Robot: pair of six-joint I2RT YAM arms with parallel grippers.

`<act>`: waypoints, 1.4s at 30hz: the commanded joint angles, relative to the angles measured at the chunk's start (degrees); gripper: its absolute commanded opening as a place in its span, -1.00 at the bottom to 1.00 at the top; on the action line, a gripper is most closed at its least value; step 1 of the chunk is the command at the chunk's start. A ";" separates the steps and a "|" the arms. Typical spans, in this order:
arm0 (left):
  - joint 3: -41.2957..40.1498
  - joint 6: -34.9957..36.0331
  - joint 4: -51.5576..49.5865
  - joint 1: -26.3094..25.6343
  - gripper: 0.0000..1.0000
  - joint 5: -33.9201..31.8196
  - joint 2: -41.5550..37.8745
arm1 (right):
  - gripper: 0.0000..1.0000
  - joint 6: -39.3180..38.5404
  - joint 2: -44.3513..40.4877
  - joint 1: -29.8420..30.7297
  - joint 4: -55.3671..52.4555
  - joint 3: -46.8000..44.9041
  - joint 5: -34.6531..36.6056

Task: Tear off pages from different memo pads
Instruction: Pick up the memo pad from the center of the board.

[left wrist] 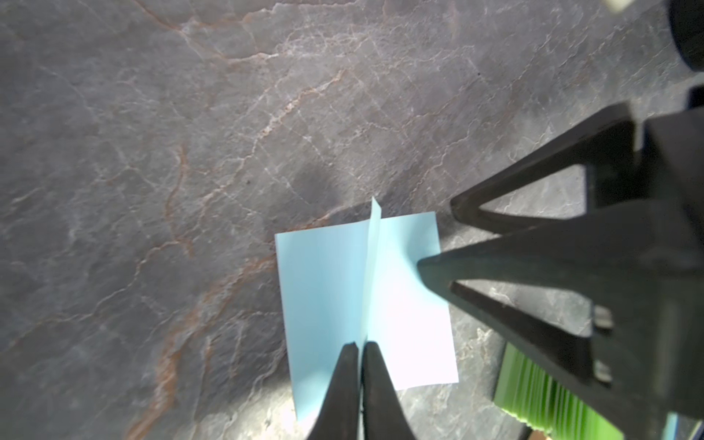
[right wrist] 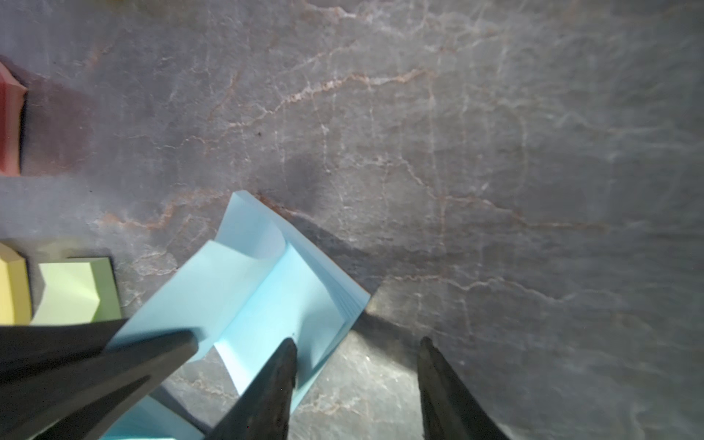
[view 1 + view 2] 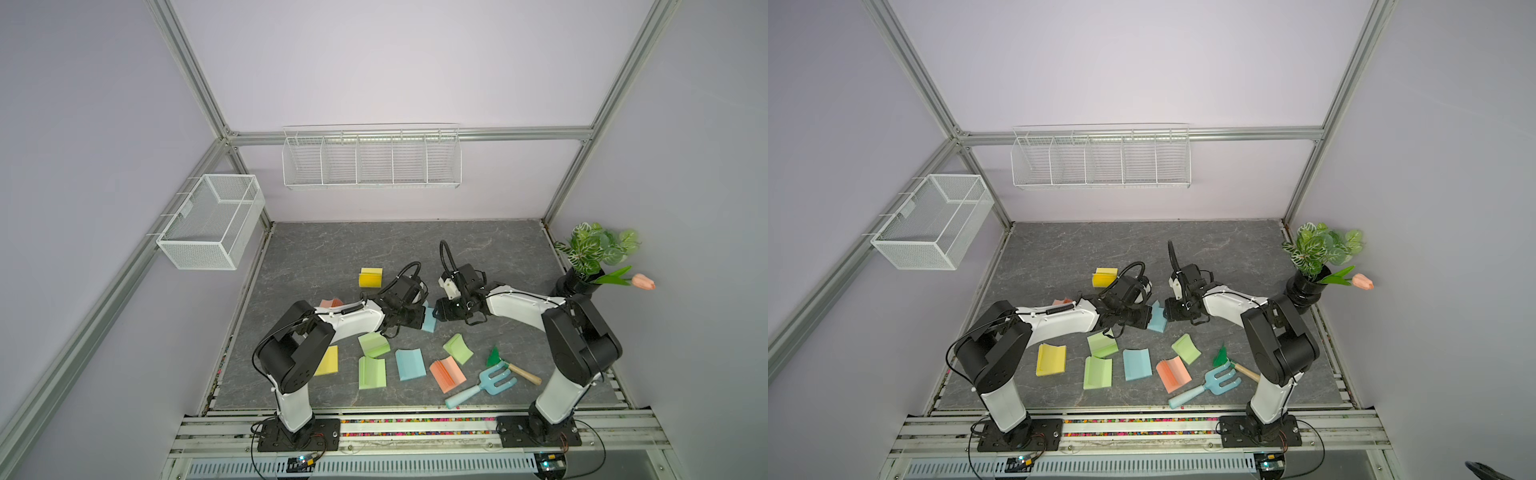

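while our left gripper (image 1: pixel 360 344) was clamped shut on the free edge of a light blue page (image 1: pixel 375 232), that page stood up from the top of the light blue memo pad (image 1: pixel 324 297), seen almost edge-on from the left wrist. from the right wrist we saw it curl up off the pad's far side and run to the left gripper's tip; whether it had torn loose we could not tell. our right gripper (image 2: pixel 356 343) had its jaws apart and held nothing: one fingertip rested on the pad's top face near an edge, the other hung past that edge over the bare table (image 2: pixel 495 190). in both top views this pad lay near the middle of the grey stone-patterned table, between the two grippers, which almost met above it. eight more pads lay apart from it, untouched by either gripper: a yellow pad (image 3: pixel 370 277) farther back, a salmon-orange pad (image 3: pixel 331 303) partly hidden behind the left arm (image 3: pixel 353 320), and toward the front edge a second yellow pad (image 3: pixel 328 361), a green pad (image 3: pixel 373 344) with another green pad (image 3: pixel 372 372) just in front of it, a second blue pad (image 3: pixel 410 364), a third green pad (image 3: pixel 458 348) and a second salmon-orange pad (image 3: pixel 446 374). a blue toy garden fork (image 3: pixel 463 395) lay at the front right, just beside that last pad.
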 commanded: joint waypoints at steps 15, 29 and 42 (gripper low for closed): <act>-3.60 16.03 5.35 -0.25 -1.00 5.68 -4.96 | 0.14 -42.04 -18.94 -3.57 34.64 -19.25 -10.06; -5.03 18.94 4.78 -0.25 -0.97 7.41 -6.34 | 0.09 -79.34 -8.28 -6.18 40.88 -20.59 -20.01; -7.05 15.31 4.35 -0.17 -0.42 -2.84 -11.36 | 0.20 -88.09 -4.24 -3.54 42.15 -21.33 -16.11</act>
